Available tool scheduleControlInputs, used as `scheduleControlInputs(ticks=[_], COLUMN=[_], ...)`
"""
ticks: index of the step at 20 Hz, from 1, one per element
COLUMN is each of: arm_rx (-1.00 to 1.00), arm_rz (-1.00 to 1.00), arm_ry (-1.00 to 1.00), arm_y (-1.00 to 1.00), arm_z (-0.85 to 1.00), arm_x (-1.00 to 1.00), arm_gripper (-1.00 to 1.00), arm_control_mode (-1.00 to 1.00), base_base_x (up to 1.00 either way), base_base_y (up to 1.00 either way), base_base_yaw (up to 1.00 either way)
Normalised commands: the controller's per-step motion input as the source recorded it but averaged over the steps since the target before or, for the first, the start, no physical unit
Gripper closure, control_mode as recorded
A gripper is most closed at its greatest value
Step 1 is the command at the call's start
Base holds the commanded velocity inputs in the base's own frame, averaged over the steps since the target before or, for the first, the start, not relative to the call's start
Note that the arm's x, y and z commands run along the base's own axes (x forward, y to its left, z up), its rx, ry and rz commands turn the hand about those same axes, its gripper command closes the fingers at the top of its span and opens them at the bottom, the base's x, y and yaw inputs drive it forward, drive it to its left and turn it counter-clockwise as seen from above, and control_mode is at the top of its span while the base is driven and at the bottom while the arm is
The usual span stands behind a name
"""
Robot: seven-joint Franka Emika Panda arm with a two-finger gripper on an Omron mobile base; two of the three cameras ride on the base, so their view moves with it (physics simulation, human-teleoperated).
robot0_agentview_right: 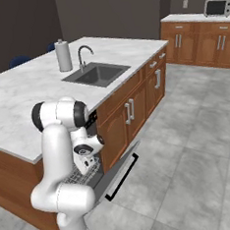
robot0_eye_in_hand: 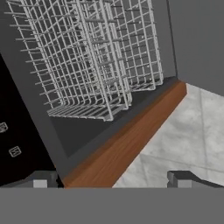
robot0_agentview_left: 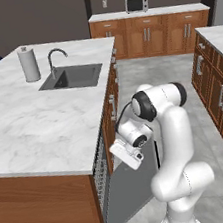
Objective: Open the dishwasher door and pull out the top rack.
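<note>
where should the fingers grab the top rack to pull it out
Take the front rim wire of the top rack, coming straight in from the open front over the lowered door. The thin grid wires fit between open fingers, and the front is its exposed side.

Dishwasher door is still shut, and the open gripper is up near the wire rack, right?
Not quite. The dishwasher door is swung down open, as the right base view shows. The rest holds: the gripper is open, near the top rack.
</note>
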Motion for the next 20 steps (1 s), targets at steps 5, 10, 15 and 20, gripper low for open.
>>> scheduleControlInputs(ticks=[5, 10, 15, 20], arm_rx=[0.0, 0.0, 0.0, 0.0], arm_rz=[-0.04, -0.07, -0.08, -0.05], arm_ry=[-0.01, 0.0, -0.01, -0.06], arm_y=[0.03, 0.0, 0.07, 0.14], arm_z=[-0.3, -0.36, -0.25, -0.07], arm_x=[0.3, 0.27, 0.16, 0.0], arm_gripper=[-1.0, -1.0, -1.0, -1.0], arm_control_mode=[-1.0, -1.0, -1.0, -1.0], base_base_x=[0.0, 0.0, 0.0, 0.0], base_base_y=[0.0, 0.0, 0.0, 0.0], base_base_yaw=[0.0, 0.0, 0.0, 0.0])
